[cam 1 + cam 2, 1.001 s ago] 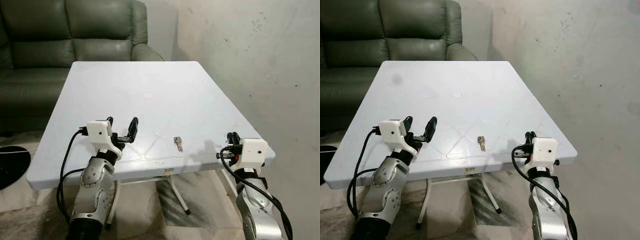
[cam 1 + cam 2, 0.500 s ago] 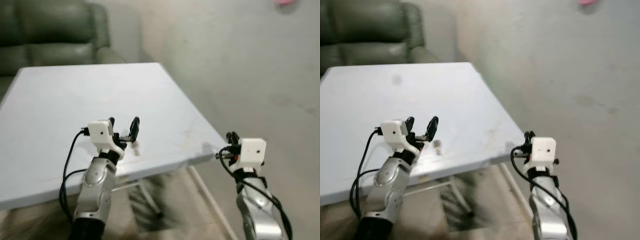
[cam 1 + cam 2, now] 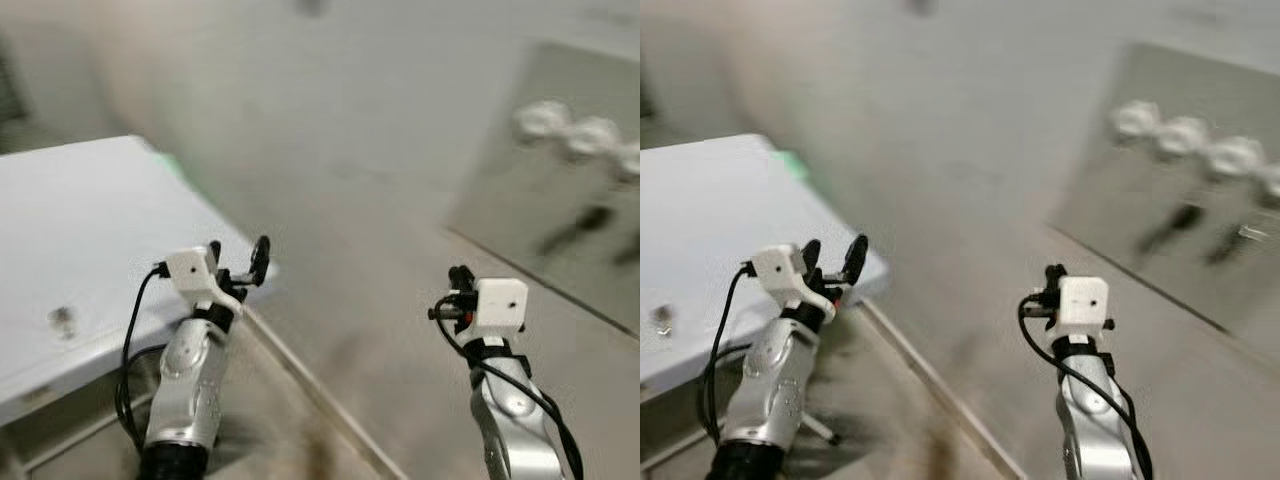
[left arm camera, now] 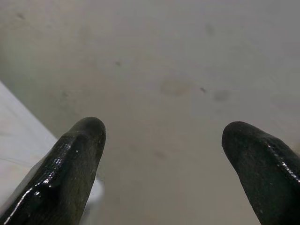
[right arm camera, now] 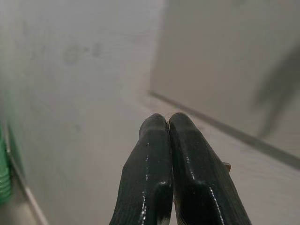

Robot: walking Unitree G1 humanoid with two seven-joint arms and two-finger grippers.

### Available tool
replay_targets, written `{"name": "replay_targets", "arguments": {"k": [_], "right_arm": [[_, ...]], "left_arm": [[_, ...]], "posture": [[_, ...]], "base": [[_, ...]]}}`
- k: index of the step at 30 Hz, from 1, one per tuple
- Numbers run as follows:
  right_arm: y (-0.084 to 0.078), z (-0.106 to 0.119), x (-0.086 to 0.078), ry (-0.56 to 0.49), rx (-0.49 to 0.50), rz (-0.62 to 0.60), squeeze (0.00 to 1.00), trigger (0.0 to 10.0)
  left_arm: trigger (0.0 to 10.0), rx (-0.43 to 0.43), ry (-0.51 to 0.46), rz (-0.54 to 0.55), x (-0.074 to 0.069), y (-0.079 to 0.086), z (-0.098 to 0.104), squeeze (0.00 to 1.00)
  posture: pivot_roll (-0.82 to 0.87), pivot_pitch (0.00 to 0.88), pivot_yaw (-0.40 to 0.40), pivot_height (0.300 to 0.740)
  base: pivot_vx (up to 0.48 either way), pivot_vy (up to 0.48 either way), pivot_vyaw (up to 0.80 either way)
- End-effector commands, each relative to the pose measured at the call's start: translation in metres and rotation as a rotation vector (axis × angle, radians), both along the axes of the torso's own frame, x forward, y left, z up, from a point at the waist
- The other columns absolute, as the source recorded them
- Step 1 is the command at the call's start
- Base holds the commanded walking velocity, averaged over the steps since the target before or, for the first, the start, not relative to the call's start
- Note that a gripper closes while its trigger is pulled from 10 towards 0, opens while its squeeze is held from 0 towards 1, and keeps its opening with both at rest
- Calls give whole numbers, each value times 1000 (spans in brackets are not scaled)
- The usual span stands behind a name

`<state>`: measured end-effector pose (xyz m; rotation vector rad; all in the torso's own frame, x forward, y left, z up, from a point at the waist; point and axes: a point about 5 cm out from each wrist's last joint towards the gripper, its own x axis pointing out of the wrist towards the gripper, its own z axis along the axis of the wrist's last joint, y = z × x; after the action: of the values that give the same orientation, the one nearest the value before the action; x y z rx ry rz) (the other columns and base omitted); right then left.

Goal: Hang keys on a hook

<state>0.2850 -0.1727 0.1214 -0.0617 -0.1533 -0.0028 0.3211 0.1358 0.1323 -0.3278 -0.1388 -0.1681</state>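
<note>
Table (image 3: pixel 90 220) w/ keys (image 3: pixel 62 318), left of left hand (image 3: pixel 238 262).

keys (image 3: pixel 62 319): smeared speck | wall hooks (image 3: pixel 1185 135): motion-blurred, shapes unclear

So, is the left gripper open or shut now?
Open. In the left wrist view its two black fingers stand wide apart, with bare wall between them and nothing held.

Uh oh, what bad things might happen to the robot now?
It might leave without the keys: they look like the small blurry speck on the white table, while the left end effector is open and empty and the right end effector is shut with nothing seen in it. The blurred head views could also make aiming at the wall knobs hard.
</note>
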Motion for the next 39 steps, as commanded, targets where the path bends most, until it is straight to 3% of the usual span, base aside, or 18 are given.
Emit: {"name": "replay_targets", "arguments": {"k": [1,13,17,24,30,32,39], "right_arm": [[6,10,3,-41,9,46,0,10000],[8,12,2,-55,-2,76,0,10000],[8,13,3,-56,-7,81,0,10000],[9,13,5,-55,-7,80,0,10000],[11,17,7,-70,-13,102,0,10000],[14,24,12,-98,3,127,0,10000],[21,38,29,-134,-1,148,0,10000]], "left_arm": [[10000,4,0,3,1,-2,2,0],[10000,-44,8,-21,-3,-12,2,0],[10000,-67,6,-25,-3,-14,2,0],[10000,-40,34,0,-1,-14,1,0],[10000,65,4,-46,1,-20,6,0],[10000,110,-40,-134,0,-31,14,0],[10000,206,-103,-286,-4,-56,23,0]], "posture": [[-6,0,-63,740],[-5,0,-72,740],[-5,0,-73,740],[-8,0,-71,740],[-6,0,-69,740],[-7,1,-64,740],[-4,10,-65,740]], "base": [[0,0,0],[0,0,0],[0,464,0],[0,0,0],[0,0,0],[0,0,0],[0,0,0]]}}
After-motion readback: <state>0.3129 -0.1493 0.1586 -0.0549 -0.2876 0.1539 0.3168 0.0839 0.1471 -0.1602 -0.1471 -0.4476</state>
